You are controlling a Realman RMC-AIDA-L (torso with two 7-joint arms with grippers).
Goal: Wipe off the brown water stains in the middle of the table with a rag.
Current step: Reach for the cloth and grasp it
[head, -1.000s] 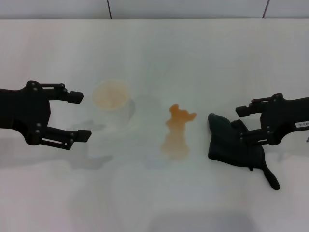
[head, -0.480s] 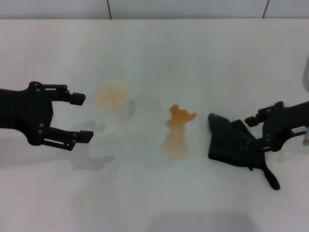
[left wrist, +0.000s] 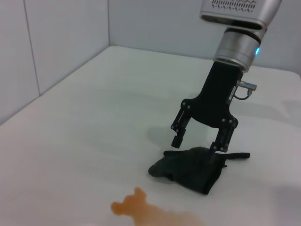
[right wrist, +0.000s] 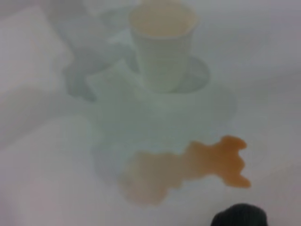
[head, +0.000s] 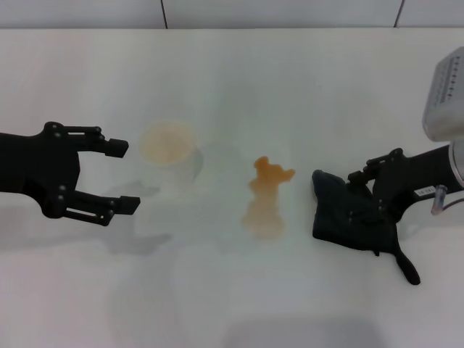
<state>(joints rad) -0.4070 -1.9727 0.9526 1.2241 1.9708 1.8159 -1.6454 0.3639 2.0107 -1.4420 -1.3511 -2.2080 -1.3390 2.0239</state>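
Note:
The brown water stains (head: 264,196) lie mid-table (head: 232,72), darker orange at the far end; they also show in the left wrist view (left wrist: 141,209) and the right wrist view (right wrist: 188,167). The rag (head: 348,214), a near-black lump with a narrow tail, lies just right of them (left wrist: 188,167) (right wrist: 240,216). My right gripper (head: 360,194) points down over the rag's right part, open, with one fingertip (left wrist: 214,149) at the cloth and the other above the table (left wrist: 194,149). My left gripper (head: 129,176) hovers open at the left, holding nothing.
A white cup (head: 168,148) with an orange-tinted rim stands between the left gripper and the stains, also in the right wrist view (right wrist: 162,44). A tiled wall runs along the table's far edge.
The right arm's wrist has swung up, so the gripper now points down onto the rag instead of reaching in from the side. Rag, stains and left gripper are where they were.

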